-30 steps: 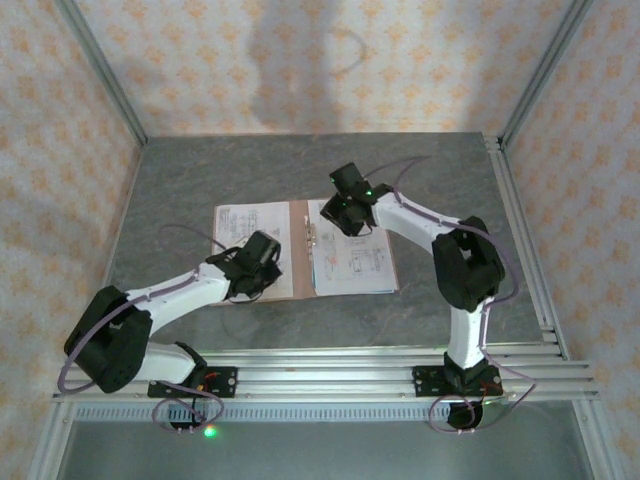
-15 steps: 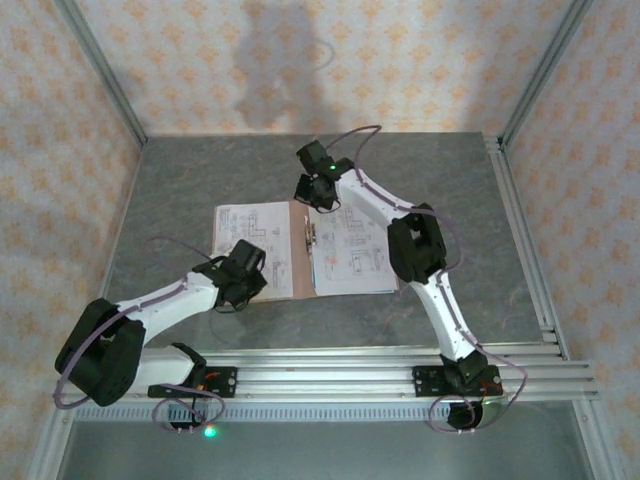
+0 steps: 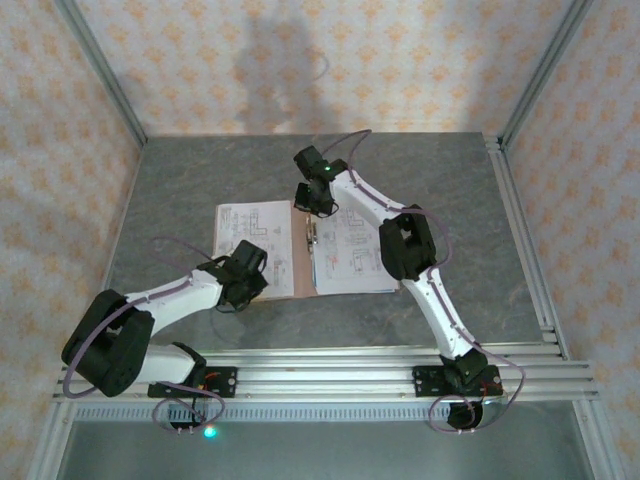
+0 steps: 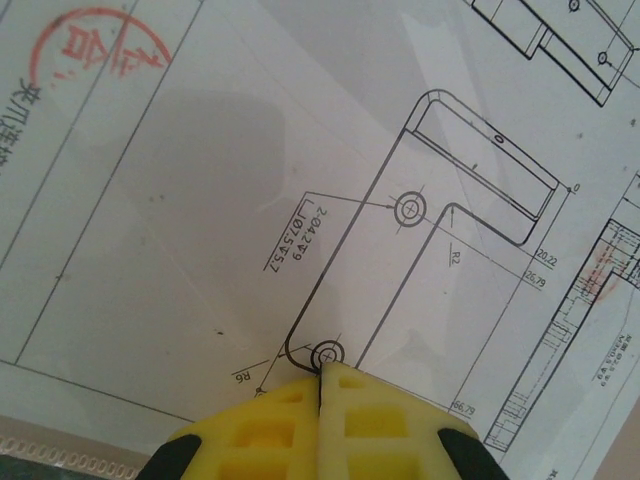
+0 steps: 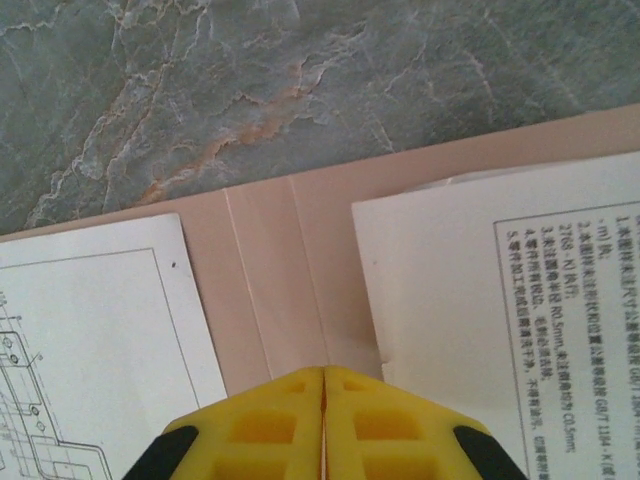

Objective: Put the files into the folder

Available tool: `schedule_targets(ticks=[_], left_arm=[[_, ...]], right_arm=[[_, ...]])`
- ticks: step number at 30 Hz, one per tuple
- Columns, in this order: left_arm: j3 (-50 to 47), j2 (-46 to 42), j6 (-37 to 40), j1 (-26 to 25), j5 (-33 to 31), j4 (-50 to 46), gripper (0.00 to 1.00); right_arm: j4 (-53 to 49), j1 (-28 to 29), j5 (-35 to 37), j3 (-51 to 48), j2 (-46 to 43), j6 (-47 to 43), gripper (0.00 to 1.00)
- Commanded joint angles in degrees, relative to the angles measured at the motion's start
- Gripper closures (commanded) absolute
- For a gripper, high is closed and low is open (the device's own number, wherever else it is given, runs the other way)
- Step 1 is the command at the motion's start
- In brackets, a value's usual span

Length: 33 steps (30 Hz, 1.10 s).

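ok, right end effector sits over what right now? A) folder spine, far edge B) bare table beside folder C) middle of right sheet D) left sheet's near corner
A: the right wrist view shows the right end effector at the bare spine strip of the folder, between the files, far edge just ahead.

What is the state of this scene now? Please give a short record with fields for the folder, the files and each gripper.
folder: open flat on the grey table
files: one printed sheet on each half of the folder
left gripper: shut, tips over the left sheet
right gripper: shut, tips over the folder's spine near its far edge
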Motion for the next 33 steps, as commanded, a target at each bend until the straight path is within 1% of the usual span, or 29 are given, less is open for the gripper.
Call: schedule_targets(ticks=[1,8,18,21,26,33], left_arm=[[-0.7,1.6,-0.1,0.4,0.0,0.4,1.0],[-1.4,1.4,-1.2,0.3,-0.3,0.9,1.0],[-2.8,0.1,-4.2,0.3,-1.8,1.0,1.0],[-3.0,-0.4,-4.9,0.3,-2.2,1.2,1.0],[-3.0,-0.4,-5.7,0.2,-2.5,1.5,1.0],[-2.8,-0.3,-6.3,0.1,-2.6,1.7,1.0]], right_arm=[[-1.8,-0.3,-0.9,1.6,0.4,-1.4,0.91],[-0.6,-0.1,-4.0,-0.7,-2.9,-2.0,0.91],[3.4,0.2,-5.4,-11.9,-11.7,-1.5,0.91],[6.0,0.3,-5.3,-16.1,-14.4,-0.9,0.92],[7.7,0.9,-5.4,-20.1,-17.4,-0.6,0.91],[11.6,2.5,-5.3,-27.0,-23.2,0.9,0.82]])
